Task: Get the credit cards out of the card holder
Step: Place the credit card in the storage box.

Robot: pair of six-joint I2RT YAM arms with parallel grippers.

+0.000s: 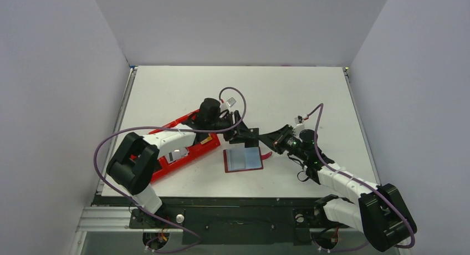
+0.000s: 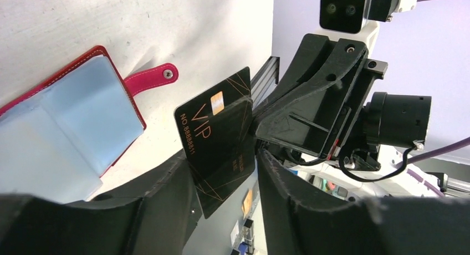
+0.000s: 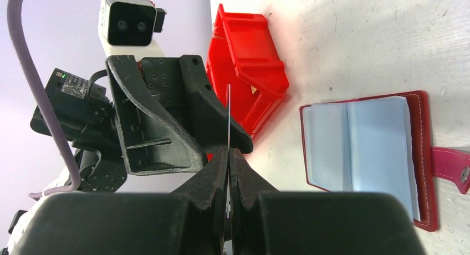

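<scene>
The black VIP card (image 2: 219,141) is off the table, up in the air between my two grippers, at about 12 o'clock from the card holder (image 1: 243,159) in the top view. The holder lies open and flat on the table (image 1: 288,94), its pale sleeves (image 3: 354,147) facing up and its red strap tab (image 2: 152,77) flung out to the side.

My right gripper (image 3: 228,152) has its fingers pressed together on one narrow edge of the card, which shows only as a thin line in that wrist view. My left gripper (image 2: 224,155) has its fingers spread, with the card standing skewed in the gap. I cannot tell whether either left finger bears on it.

I judge the danger to be in the exchange. If my right fingers let go before the left ones bite, the card drops. If the left ones close on a card turned this way, it may bend or flick out. Both sets of fingers are crowded close together and could knock each other.

The red tray (image 1: 183,149) sits at 9 o'clock from the holder, and my left arm covers most of it, so I can't make out its contents. The card's lower corner shows between my left fingers. From above, the card itself shows as a dark square between the black fingers. I cannot tell whether the sleeves hold more cards.
</scene>
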